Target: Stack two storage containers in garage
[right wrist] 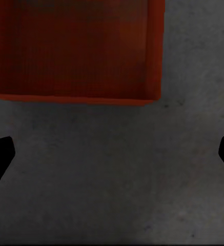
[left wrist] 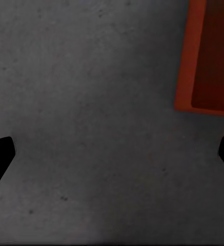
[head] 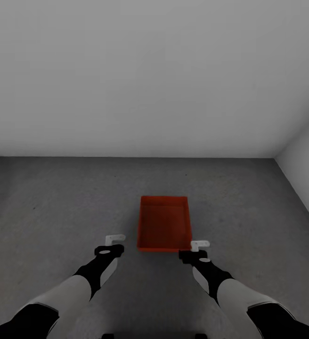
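Note:
One orange-red open-topped storage container (head: pixel 164 223) rests flat on the dark grey concrete floor (head: pixel 55 212) of the garage, just ahead of both arms. I cannot tell whether a second container sits nested in it. My left gripper (head: pixel 110 250) hangs open over bare floor, left of the container's near corner. In the left wrist view its gripper (left wrist: pixel 112 154) is open and the container's corner (left wrist: pixel 206 56) lies off to one side. My right gripper (head: pixel 195 255) is open beside the near right corner. The right wrist view has the gripper (right wrist: pixel 112 154) open, with the container's near wall (right wrist: pixel 76 97) just beyond the fingers.
A plain pale grey wall (head: pixel 154 80) runs across the back. A second pale wall (head: pixel 307 169) closes the right side, meeting it in a corner. Bare concrete stretches to the left of the container and behind it.

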Robot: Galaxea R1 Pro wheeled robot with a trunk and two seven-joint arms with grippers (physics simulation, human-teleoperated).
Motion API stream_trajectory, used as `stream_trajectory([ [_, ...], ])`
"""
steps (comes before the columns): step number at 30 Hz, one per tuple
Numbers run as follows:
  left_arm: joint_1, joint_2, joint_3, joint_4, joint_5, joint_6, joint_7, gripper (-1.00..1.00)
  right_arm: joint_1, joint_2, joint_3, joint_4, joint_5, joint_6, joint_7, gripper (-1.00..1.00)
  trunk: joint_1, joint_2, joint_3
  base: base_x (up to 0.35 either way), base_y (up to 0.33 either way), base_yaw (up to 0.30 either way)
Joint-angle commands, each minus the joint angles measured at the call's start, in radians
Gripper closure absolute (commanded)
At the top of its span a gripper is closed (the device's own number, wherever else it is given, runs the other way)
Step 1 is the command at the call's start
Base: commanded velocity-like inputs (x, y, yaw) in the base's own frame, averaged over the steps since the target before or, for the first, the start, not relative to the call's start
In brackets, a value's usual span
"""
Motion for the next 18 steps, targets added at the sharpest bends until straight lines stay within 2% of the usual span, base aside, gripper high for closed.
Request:
stream_trajectory([
  [1,0.000,0.002,-0.007,0.001,0.010,0.005,0.006,-1.00,0.003,-0.001,0.009,0.001,-0.011,-0.003,-0.006,-1.00,0.000,-0.001,-0.001,-0.088,0.046,0.000],
  [3,0.000,0.004,-0.004,0.011,0.016,0.004,0.005,-1.00,0.009,-0.002,0.009,0.002,-0.010,-0.006,-0.007,-1.00,0.000,-0.001,-0.001,-0.058,0.030,0.000],
  [6,0.000,0.021,0.000,0.057,0.040,0.005,0.005,-1.00,0.004,-0.009,0.008,0.008,-0.010,0.000,-0.006,-1.00,0.000,-0.001,-0.001,-0.018,0.009,0.000],
  [9,0.000,0.073,0.002,0.145,0.082,0.004,-0.001,-1.00,0.001,-0.012,0.008,0.031,-0.008,0.001,-0.006,-1.00,0.000,-0.001,-0.001,-0.005,0.003,0.000],
  [10,0.000,0.082,0.002,0.166,0.091,0.003,-0.004,-1.00,0.001,-0.012,0.008,0.035,-0.008,0.001,-0.006,-1.00,0.000,-0.001,-0.001,-0.002,0.001,0.000],
  [12,0.002,0.106,0.003,0.234,0.131,0.001,-0.016,-1.00,0.001,-0.014,0.009,0.055,-0.007,0.002,-0.006,-1.00,0.000,-0.001,-0.001,-0.001,0.001,0.000],
  [15,0.008,0.122,0.003,0.271,0.173,0.000,-0.024,-1.00,0.002,-0.014,0.009,0.092,-0.006,0.005,-0.005,-1.00,0.000,-0.001,-0.001,0.000,0.000,0.000],
  [18,0.008,0.125,0.003,0.277,0.181,0.000,-0.026,-1.00,0.005,-0.014,0.009,0.115,-0.005,0.006,-0.004,-1.00,0.000,-0.001,-0.001,0.000,0.000,0.000],
])
